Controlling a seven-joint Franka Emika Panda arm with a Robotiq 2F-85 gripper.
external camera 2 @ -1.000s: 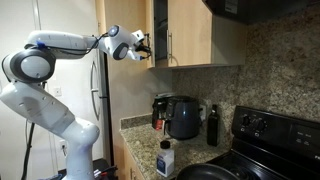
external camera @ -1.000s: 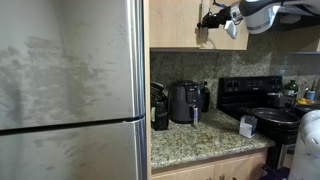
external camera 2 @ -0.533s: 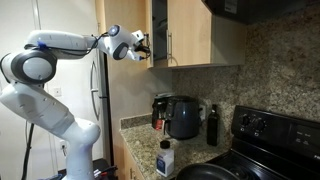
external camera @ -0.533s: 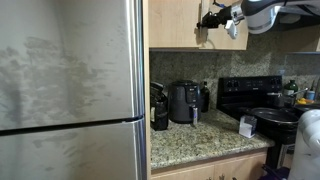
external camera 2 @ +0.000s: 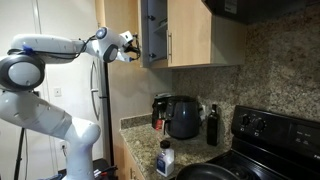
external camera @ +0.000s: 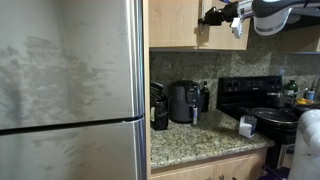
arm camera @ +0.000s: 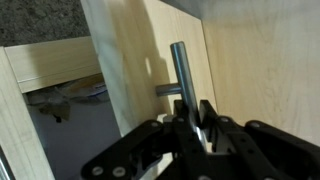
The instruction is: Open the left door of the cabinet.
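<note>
My fingers [arm camera: 213, 125] are pinched on the slim silver handle [arm camera: 180, 75], whose bar runs down between them in the wrist view. The handle sits along the right edge of the left door [arm camera: 140, 70], and that door stands swung away from the cabinet [external camera 2: 120, 14], with a dark gap of the inside showing to its right. In an exterior view the left door [external camera 2: 152, 30] angles out from the front, while the twin door [external camera 2: 205, 35] lies flat and shut. My arm [external camera 2: 55, 47] reaches level toward it. Below, a black appliance [external camera 2: 183, 117] stands at the back edge of the granite surface [external camera 2: 140, 140].
</note>
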